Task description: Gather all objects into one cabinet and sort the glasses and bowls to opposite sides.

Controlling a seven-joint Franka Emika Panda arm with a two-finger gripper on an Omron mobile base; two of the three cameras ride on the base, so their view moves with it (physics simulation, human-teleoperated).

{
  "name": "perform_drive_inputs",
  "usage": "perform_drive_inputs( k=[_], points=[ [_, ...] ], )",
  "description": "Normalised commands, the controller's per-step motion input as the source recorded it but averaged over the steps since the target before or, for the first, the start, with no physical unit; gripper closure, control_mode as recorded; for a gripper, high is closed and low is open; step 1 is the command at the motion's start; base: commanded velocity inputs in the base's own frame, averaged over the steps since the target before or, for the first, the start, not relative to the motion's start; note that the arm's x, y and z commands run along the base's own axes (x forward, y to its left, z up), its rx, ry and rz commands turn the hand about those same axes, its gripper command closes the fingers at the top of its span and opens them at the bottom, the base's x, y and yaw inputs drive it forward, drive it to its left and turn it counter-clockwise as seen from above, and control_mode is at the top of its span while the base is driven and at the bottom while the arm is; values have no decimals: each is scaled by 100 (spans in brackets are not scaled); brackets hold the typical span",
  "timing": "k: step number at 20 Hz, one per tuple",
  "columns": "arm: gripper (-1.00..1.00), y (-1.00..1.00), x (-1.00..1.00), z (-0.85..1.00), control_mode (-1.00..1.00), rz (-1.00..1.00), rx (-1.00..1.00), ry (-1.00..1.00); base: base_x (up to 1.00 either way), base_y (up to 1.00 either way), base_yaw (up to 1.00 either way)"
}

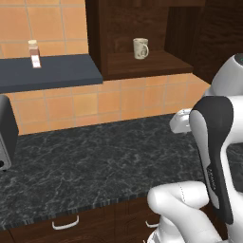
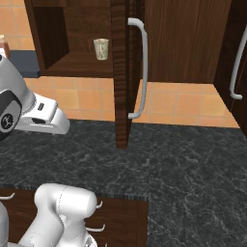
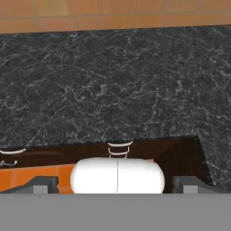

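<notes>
The cabinet (image 2: 77,67) stands open, its door (image 2: 123,77) swung out edge-on over the counter (image 1: 95,161) so the shelf can be reached. On that shelf sits a cream-white mug (image 1: 140,48), upright near the middle, toward the back, with bare shelf on both sides of it. That spot leaves room to group the other mugs on one side and put the bowl on the other, though which side is meant for which I cannot tell.

The gripper (image 3: 115,185) hangs above the front edge of the counter and looks straight down at the dark marble, with drawer fronts below. Its fingers (image 3: 43,184) stand wide apart with nothing between them, so it is released and carrying nothing.

A small bottle (image 1: 34,53) stands on the grey shelf left of the cabinet, and a toaster (image 1: 5,133) sits at the counter's left end. By my reading the gathering is barely begun: one mug is in place.
</notes>
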Motion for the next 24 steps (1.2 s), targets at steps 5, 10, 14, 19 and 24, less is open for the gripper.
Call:
perform_drive_inputs(
  k=[5,10,14,19,24],
  points=[
    [-100,0,0,0,-100,0,0,0,5,-4,3],
    [-100,-13,-11,24,-100,6,0,-34,0,0,0],
    [-100,-5,0,64,-100,3,2,-42,0,0,0],
    [-100,0,0,55,-100,0,0,-29,0,0,0],
    [-100,0,0,42,-100,0,0,-21,0,0,0]
  ],
)
